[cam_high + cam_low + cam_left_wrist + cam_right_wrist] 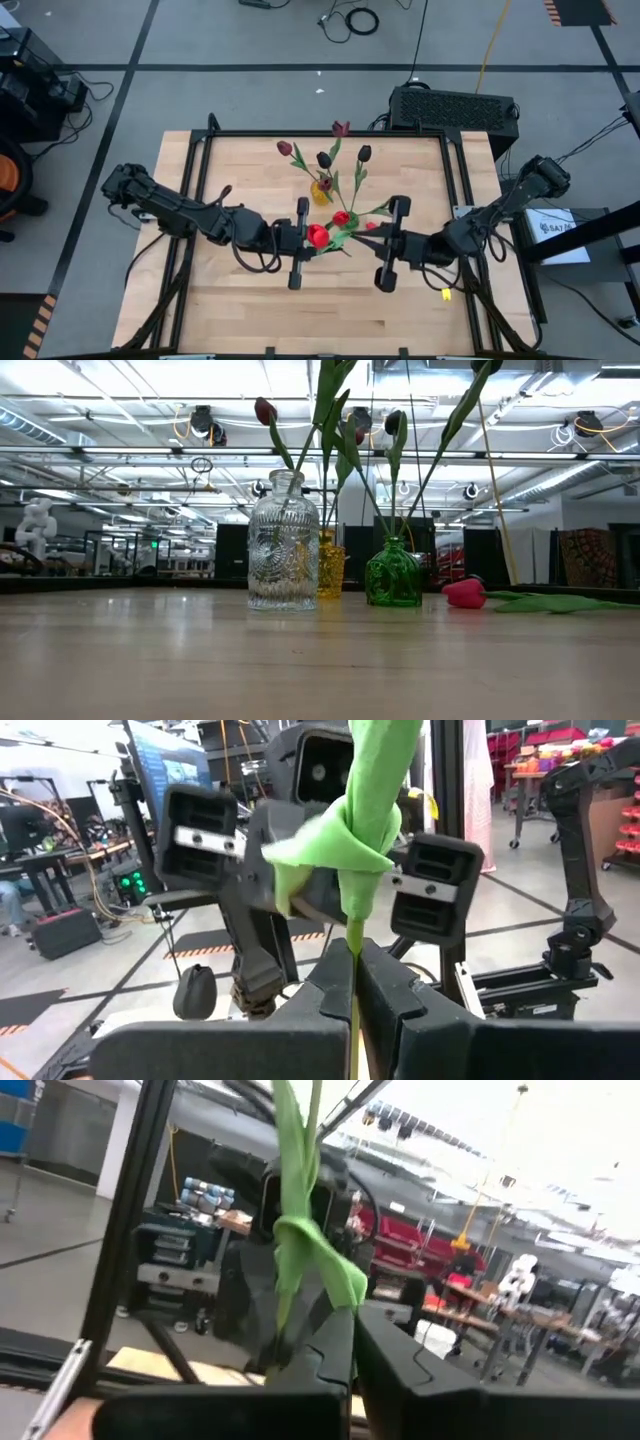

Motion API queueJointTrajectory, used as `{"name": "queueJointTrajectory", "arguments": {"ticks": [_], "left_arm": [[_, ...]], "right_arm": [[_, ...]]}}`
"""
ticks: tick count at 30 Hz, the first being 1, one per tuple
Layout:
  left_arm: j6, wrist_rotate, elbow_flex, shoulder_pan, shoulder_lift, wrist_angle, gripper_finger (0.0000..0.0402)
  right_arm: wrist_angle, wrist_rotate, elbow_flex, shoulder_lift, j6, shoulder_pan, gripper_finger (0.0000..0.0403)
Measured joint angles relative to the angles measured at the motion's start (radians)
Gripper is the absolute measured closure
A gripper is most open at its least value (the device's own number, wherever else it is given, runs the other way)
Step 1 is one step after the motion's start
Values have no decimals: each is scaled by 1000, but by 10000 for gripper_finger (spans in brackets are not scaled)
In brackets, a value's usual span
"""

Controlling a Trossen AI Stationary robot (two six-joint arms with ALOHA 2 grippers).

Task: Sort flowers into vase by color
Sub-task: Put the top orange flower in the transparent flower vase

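From above, the left gripper (300, 243) and right gripper (390, 243) are meeting mid-table, a red tulip (318, 236) lying between them, while dark tulips (324, 160) are standing in the yellow vase (321, 190).

At table level, the clear vase (284, 545), yellow vase (331, 563) and green vase (393, 573) are standing grouped; another red tulip (465, 593) is lying on the table (300, 660).

The left wrist view is showing its jaws clenched on the thin stem (355, 980). The right wrist view is showing its jaws pinching the same stem's leafy part (300, 1250).

With both arms pulling, the stem is risking bending or slipping loose
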Motion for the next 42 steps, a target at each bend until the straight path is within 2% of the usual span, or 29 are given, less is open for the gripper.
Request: {"name": "queueJointTrajectory", "arguments": {"ticks": [9,12,16,25,34,38,42], "left_arm": [[-51,-6,0,11,0,-41,397],[-55,-8,0,20,0,-46,397],[-79,25,-1,32,14,-47,397],[-82,63,-1,40,25,-52,397],[-82,69,-1,44,24,-64,397],[-78,69,-1,46,23,-83,397],[-79,69,-1,40,-18,-151,397]], "right_arm": [[59,-18,0,0,-171,0,393],[71,-58,0,0,-191,-5,398],[88,-61,0,0,-223,-26,396],[149,-60,0,0,-280,-70,370],[253,-61,0,0,-367,-62,330],[242,-40,0,0,-354,-55,315],[237,70,0,0,-352,-10,304]]}}
